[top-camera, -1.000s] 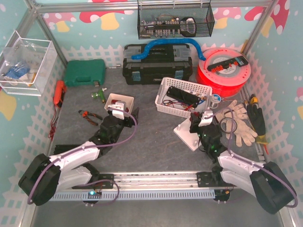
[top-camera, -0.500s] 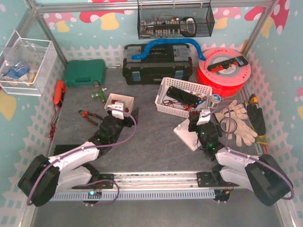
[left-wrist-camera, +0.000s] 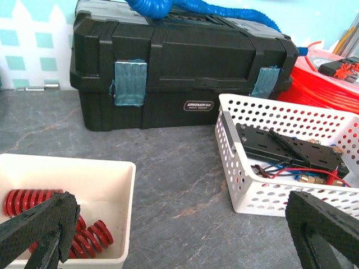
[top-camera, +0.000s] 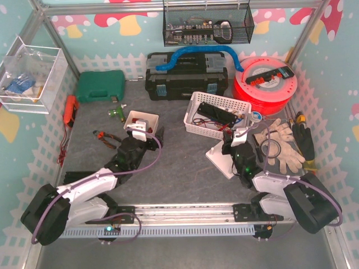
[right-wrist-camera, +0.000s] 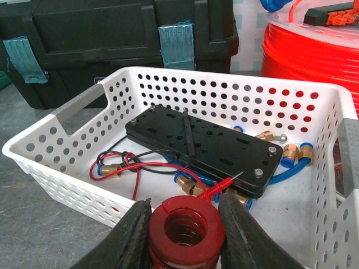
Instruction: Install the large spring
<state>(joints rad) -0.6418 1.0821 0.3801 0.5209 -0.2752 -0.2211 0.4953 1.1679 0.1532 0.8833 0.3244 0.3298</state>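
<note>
My right gripper [right-wrist-camera: 184, 232] is shut on a large red spring [right-wrist-camera: 182, 224], held upright between its black fingers [right-wrist-camera: 132, 238] at the near rim of the white perforated basket [right-wrist-camera: 84, 103]. In the top view the right gripper [top-camera: 235, 137] hangs over a white angled block [top-camera: 220, 159]. My left gripper [left-wrist-camera: 179, 235] is open and empty, with its fingers [left-wrist-camera: 39, 224] spread wide. It sits beside a small white box [left-wrist-camera: 112, 168] that holds more red springs [left-wrist-camera: 25, 202]. The box also shows in the top view [top-camera: 140, 117], with the left gripper [top-camera: 150, 134] at its near side.
The basket holds a black plate [right-wrist-camera: 202, 143], wires and brass fittings. Behind stand a black toolbox [top-camera: 185, 75], a red filament spool [top-camera: 263, 84] and a green case [top-camera: 101, 85]. Work gloves [top-camera: 280, 143] lie at the right. Pliers [top-camera: 105, 136] and a small drill [top-camera: 116, 112] lie at the left.
My right arm has shifted a little left and forward toward the basket with the spring in it. The left arm has not moved.
</note>
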